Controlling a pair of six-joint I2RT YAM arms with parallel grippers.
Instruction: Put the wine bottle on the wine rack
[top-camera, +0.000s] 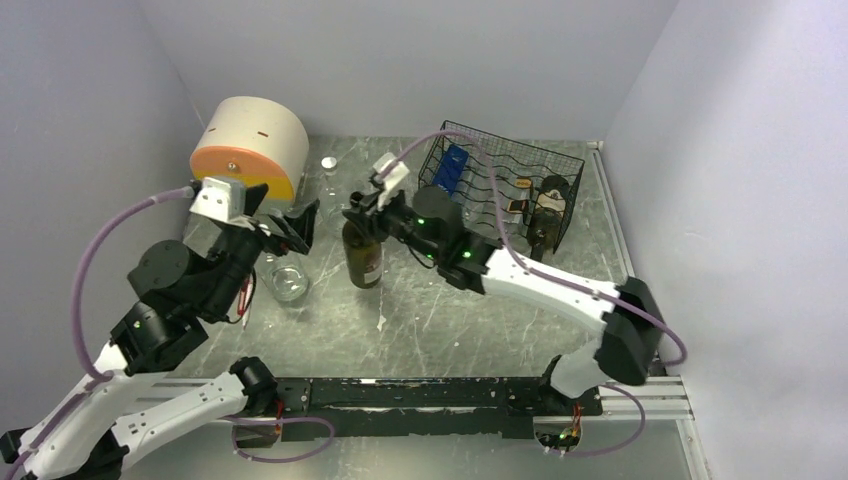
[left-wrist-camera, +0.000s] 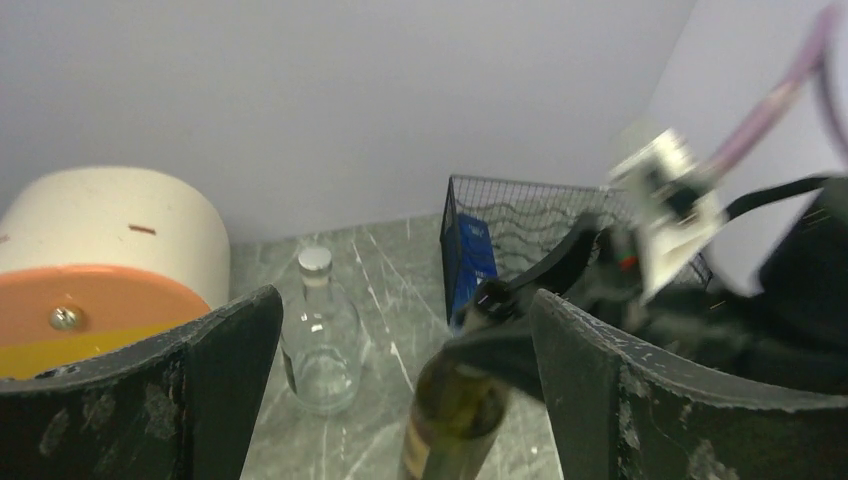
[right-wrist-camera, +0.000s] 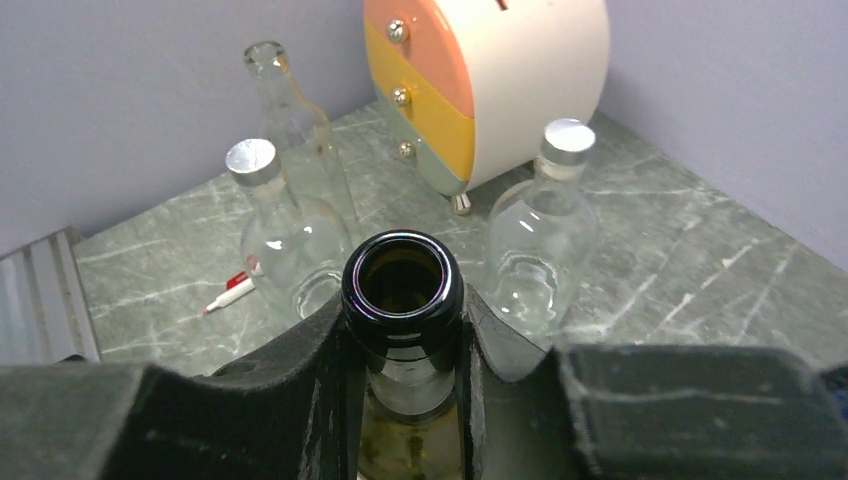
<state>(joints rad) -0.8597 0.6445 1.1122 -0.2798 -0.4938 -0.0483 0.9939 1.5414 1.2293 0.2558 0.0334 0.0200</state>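
- Right gripper (right-wrist-camera: 405, 345) is clamped on the neck of the dark olive-brown glass wine bottle (top-camera: 364, 262), with its black fingers pinching just under the lip.
- Left gripper (top-camera: 292, 226) hangs just left of that bottle, jaws wide apart and gripping nothing.
- Hard to see: the right wrist view cuts the bottle's body off below the fingers, and from above the neck is buried under the gripper. Can't read any label.
- Black wire wine rack (top-camera: 500, 185) is partly covered by the right arm and its purple cable. Something blue and a dark bottle sit in it, details unclear.
- Wine bottle is upright, long axis vertical, open mouth pointing straight up.
- It's held just above the grey marbled table (top-camera: 440, 320), left of the rack and apart from it, with clear glass bottles (right-wrist-camera: 290, 245) nearby.
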